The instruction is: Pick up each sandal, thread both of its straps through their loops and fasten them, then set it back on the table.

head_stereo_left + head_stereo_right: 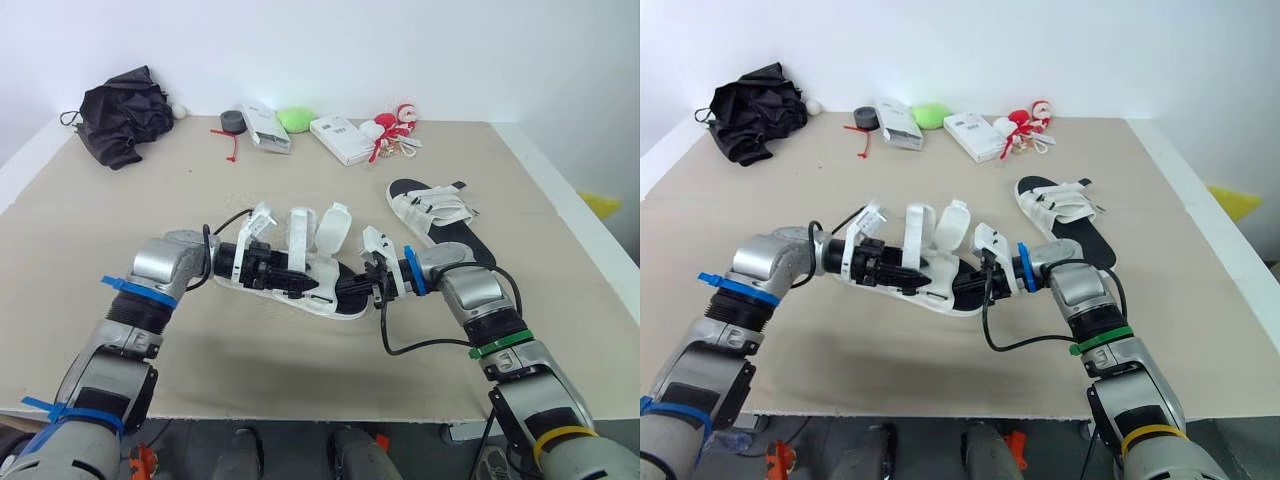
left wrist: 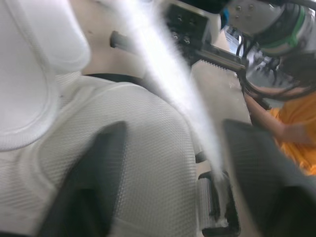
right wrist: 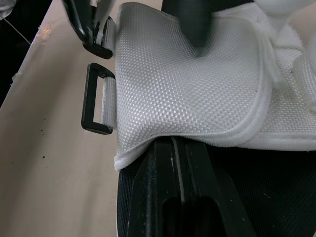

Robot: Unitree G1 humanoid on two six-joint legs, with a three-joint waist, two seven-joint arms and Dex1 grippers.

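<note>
Right gripper (image 1: 358, 290): fingers pressed together, tips tucked under the sandal (image 1: 330, 305) upper at its 3 o'clock end. Left gripper (image 1: 293, 279) spread, straddling the upper's 6 o'clock edge. Sandal mid-table, long axis 9-to-3. Straps (image 1: 300, 232) stand unthreaded. I judge the loops (image 3: 98, 106) nearer the right.

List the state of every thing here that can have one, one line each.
Near sandal, straps unfastened, flaps standing up, between both grippers.
Far sandal, flat on the table, straps lying across it.
Black loop, empty, no strap through it.
Black fabric bundle, crumpled.
Right gripper, shut, tips under the white upper.
Left gripper, at the near sandal's upper, grip unclear.
</note>
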